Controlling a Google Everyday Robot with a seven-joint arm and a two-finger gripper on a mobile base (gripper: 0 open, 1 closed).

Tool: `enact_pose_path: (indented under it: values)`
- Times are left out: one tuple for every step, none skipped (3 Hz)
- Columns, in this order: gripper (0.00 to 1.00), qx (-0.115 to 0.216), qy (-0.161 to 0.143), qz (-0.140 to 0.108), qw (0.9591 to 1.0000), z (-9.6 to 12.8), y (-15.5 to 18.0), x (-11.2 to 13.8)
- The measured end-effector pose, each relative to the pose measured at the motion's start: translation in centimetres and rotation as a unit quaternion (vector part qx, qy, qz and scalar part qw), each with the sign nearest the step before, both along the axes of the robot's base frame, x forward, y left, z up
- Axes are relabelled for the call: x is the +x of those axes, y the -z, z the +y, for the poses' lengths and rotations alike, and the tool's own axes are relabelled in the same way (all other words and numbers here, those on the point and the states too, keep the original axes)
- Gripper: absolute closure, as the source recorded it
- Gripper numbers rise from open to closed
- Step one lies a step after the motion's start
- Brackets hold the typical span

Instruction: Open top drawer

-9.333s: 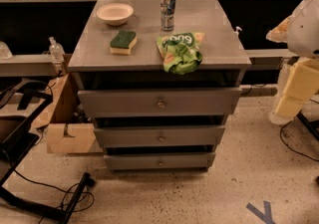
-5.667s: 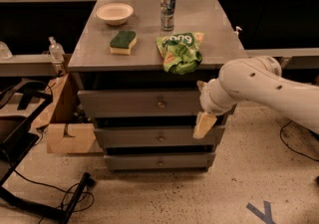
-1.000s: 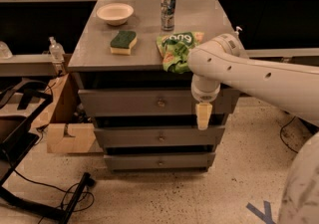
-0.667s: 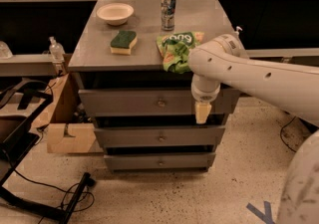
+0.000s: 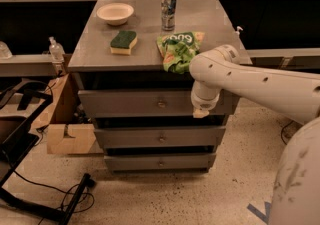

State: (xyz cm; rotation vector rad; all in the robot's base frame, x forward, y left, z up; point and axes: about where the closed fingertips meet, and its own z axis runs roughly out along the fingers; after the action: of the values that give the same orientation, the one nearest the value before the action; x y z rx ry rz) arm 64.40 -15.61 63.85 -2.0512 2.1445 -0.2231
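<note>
The top drawer (image 5: 125,103) is the uppermost of three grey drawers in a grey cabinet, and its front is flush and shut. Its small round knob (image 5: 161,103) sits at the centre. My gripper (image 5: 200,113) hangs from the white arm (image 5: 250,81) that reaches in from the right. It is in front of the right part of the top drawer's front, at its lower edge, to the right of the knob and apart from it. The two lower drawers (image 5: 160,138) are shut too.
On the cabinet top (image 5: 90,51) lie a white bowl (image 5: 115,13), a green-and-yellow sponge (image 5: 123,42), a can (image 5: 168,3) and a green chip bag (image 5: 178,49). A cardboard box (image 5: 67,129), a bottle (image 5: 55,49) and black cables and a stand (image 5: 45,194) are on the left.
The gripper has come down to the top drawer's front and looks shorter. The arm has moved in from the right. The drawers stay shut.
</note>
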Motion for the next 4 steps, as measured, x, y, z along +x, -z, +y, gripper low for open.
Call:
enact_pose_path:
  values:
    - [0.95,0.001,0.001,0.003,1.0000,-0.09,0.19,-1.29]
    - [1.00,0.001,0.001,0.003,1.0000,-0.09,-0.07,-1.28]
    - [1.00,0.001,0.001,0.003,1.0000,-0.09,-0.44,-1.28]
    - [1.00,0.001,0.001,0.003,1.0000,-0.09,-0.56,-1.29]
